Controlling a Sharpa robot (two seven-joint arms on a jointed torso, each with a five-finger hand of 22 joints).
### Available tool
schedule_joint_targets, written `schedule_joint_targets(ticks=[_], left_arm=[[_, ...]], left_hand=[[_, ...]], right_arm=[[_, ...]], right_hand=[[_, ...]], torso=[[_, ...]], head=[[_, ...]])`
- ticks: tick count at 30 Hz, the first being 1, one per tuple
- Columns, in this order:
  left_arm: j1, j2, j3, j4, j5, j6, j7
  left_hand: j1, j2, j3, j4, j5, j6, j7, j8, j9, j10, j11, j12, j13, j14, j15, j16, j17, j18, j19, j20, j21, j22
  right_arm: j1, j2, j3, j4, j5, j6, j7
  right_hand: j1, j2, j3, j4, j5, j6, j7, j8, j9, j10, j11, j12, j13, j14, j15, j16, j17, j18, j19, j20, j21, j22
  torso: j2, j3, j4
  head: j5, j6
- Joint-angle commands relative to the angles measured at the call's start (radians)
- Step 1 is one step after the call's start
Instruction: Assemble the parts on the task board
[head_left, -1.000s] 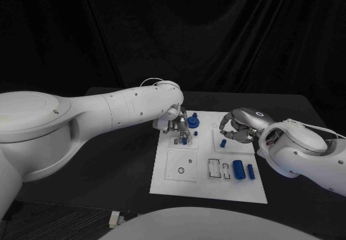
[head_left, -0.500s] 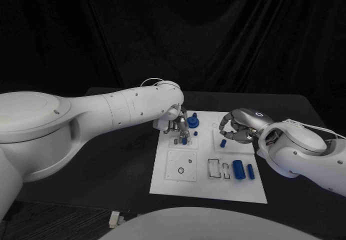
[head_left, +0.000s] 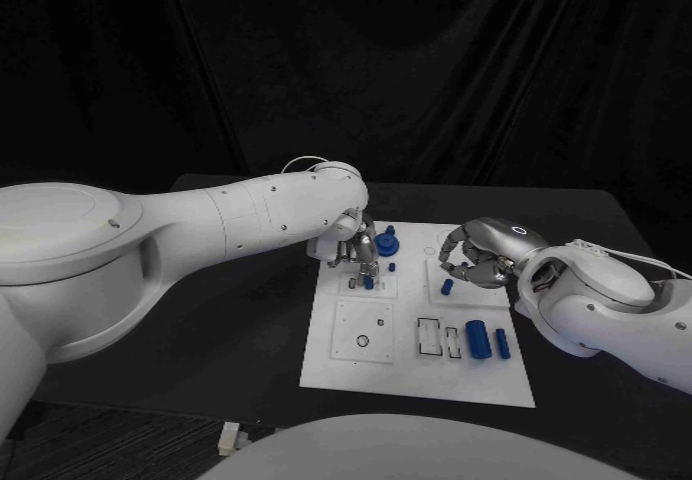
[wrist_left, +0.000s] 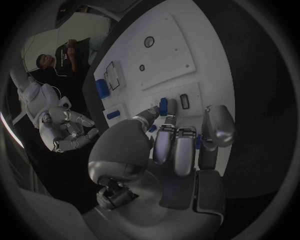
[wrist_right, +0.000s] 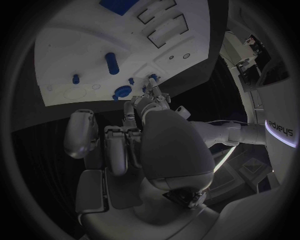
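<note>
The white task board (head_left: 411, 375) lies in the middle of the black table. My left hand (head_left: 356, 253) hangs over its far left panel, and its thumb and a fingertip (wrist_left: 171, 106) pinch a small blue peg (wrist_left: 163, 106) (head_left: 369, 282) that stands on the board. A round blue knob (head_left: 387, 243) (wrist_right: 123, 91) stands just beside that hand. My right hand (head_left: 476, 262) hovers over the far right panel with its fingers (wrist_right: 119, 145) curled in and nothing in them. A short blue peg (head_left: 446, 287) (wrist_right: 112, 63) stands below it.
Two blue blocks (head_left: 476, 340) (head_left: 500, 343) lie in the board's near right corner, next to empty rectangular slots (head_left: 430, 337). A square panel with round holes (head_left: 362, 331) takes up the near left. Bare black table (head_left: 245, 330) surrounds the board.
</note>
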Motion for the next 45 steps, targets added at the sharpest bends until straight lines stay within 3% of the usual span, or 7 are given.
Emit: schedule_joint_targets(ticks=[1, 12, 16, 32, 45], left_arm=[[-0.004, -0.005, -0.001, 0.007, 0.003, -0.011, 0.015], [-0.004, -0.04, -0.001, 0.069, 0.003, -0.107, 0.027], [-0.004, -0.063, -0.001, 0.102, 0.003, -0.16, 0.032], [-0.004, -0.218, -0.001, 0.317, 0.003, -0.361, 0.049], [-0.004, -0.307, -0.001, 0.446, 0.003, -0.501, 0.061]], left_hand=[[0.01, -0.004, 0.062, -0.062, 0.004, 0.002, -0.006, 0.001, 0.01, 0.022, -0.007, -0.001, 0.138, 0.084, -0.008, -0.003, 0.229, -0.005, 0.003, -0.005, 0.004, 0.147], [0.01, -0.006, 0.107, -0.105, 0.013, -0.001, -0.003, 0.009, 0.034, 0.023, -0.007, -0.006, 0.135, 0.085, -0.011, -0.005, 0.227, -0.007, 0.011, -0.008, 0.016, 0.15], [-0.004, -0.004, 0.112, -0.102, 0.003, -0.006, -0.001, 0.007, 0.037, 0.019, -0.005, -0.017, 0.127, 0.083, -0.009, -0.008, 0.225, -0.007, 0.013, -0.007, 0.019, 0.151], [-0.008, -0.001, 0.116, -0.1, 0.002, -0.002, -0.003, 0.011, 0.041, 0.01, -0.006, -0.037, 0.11, 0.081, -0.01, -0.014, 0.22, -0.006, 0.012, -0.007, 0.013, 0.149], [-0.018, -0.003, 0.114, -0.088, -0.005, 0.001, -0.006, 0.017, 0.049, 0.003, -0.007, -0.058, 0.094, 0.078, -0.011, -0.023, 0.213, -0.003, 0.008, -0.008, -0.002, 0.146]], right_arm=[[-0.003, 0.0, 0.001, -0.001, -0.004, 0.006, -0.008], [-0.004, -0.002, 0.001, -0.004, -0.004, 0.004, -0.009], [-0.005, -0.004, 0.001, -0.005, -0.004, 0.002, -0.01], [-0.015, -0.016, 0.001, -0.018, -0.004, -0.009, -0.01], [-0.031, -0.026, 0.001, -0.022, -0.006, -0.029, -0.003]], right_hand=[[-0.009, -0.004, 0.004, 0.001, -0.005, 0.007, -0.001, 0.005, 0.001, 0.108, 0.004, 0.004, 0.264, 0.105, 0.008, 0.003, 0.263, 0.01, -0.008, 0.002, -0.003, 0.153], [-0.008, -0.004, 0.005, 0.0, -0.005, 0.008, -0.002, 0.006, 0.002, 0.108, 0.004, 0.004, 0.264, 0.105, 0.008, 0.003, 0.263, 0.012, -0.013, 0.002, -0.012, 0.151], [-0.008, -0.005, 0.005, 0.0, -0.005, 0.008, -0.002, 0.006, 0.002, 0.108, 0.003, 0.004, 0.264, 0.105, 0.008, 0.003, 0.263, 0.013, -0.015, 0.002, -0.017, 0.149], [-0.007, -0.006, 0.007, -0.001, -0.005, 0.008, -0.002, 0.006, 0.002, 0.108, 0.003, 0.004, 0.264, 0.105, 0.008, 0.003, 0.263, 0.014, -0.019, 0.001, -0.026, 0.146], [-0.006, -0.008, 0.008, -0.002, -0.004, 0.008, -0.002, 0.006, 0.003, 0.108, 0.003, 0.004, 0.264, 0.105, 0.007, 0.003, 0.263, 0.015, -0.021, 0.001, -0.029, 0.145]], torso=[[0.0, -0.0002, -0.0002], [0.0, 0.0002, 0.0006], [0.0, -0.0001, 0.0004], [0.0, 0.0, -0.0002], [0.0, -0.0002, 0.0014]], head=[[0.001, 0.0], [0.003, 0.0], [0.002, 0.0], [0.009, 0.0], [0.005, 0.0]])
